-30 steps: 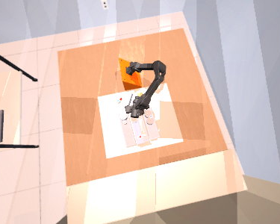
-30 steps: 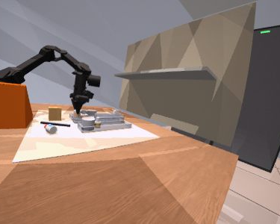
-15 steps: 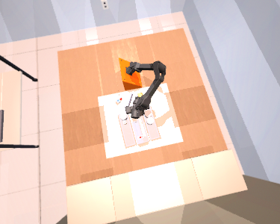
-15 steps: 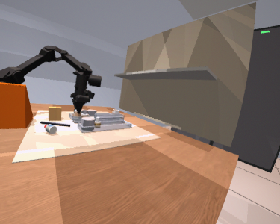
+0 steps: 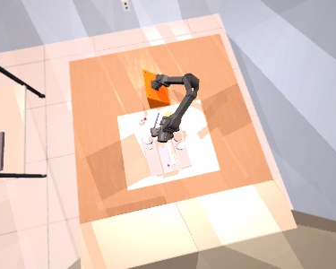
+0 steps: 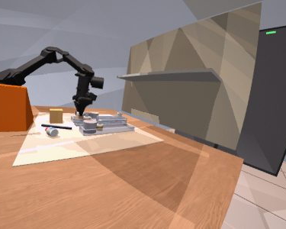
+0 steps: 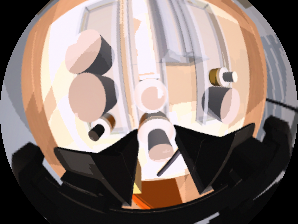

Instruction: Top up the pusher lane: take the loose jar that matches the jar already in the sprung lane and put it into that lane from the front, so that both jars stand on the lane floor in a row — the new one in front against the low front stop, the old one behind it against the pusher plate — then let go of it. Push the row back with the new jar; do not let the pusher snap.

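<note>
My gripper [image 5: 160, 135] [image 6: 80, 115] [image 7: 154, 131] is shut on a small jar [image 7: 156, 139] with a white rim, seen from above in the wrist view. A jar [image 7: 151, 95] with a pale round top and white rim stands directly ahead of the held jar in the middle lane [image 5: 164, 154]. The two look very close; whether they touch is unclear. The held jar is low at the front end of the lane. The fingers hide its base and the front stop, so its contact with the lane floor cannot be told. The pusher plate is not clearly visible.
Large dark jars with pale lids [image 7: 85, 52] [image 7: 230, 106] stand left and right. Small brown jars [image 7: 102, 127] [image 7: 222, 76] are beside the middle lane. A dark rod [image 6: 56, 127], a wooden block [image 6: 56, 115] and a lying white-blue jar [image 6: 52, 132] are on the mat [image 6: 47, 153].
</note>
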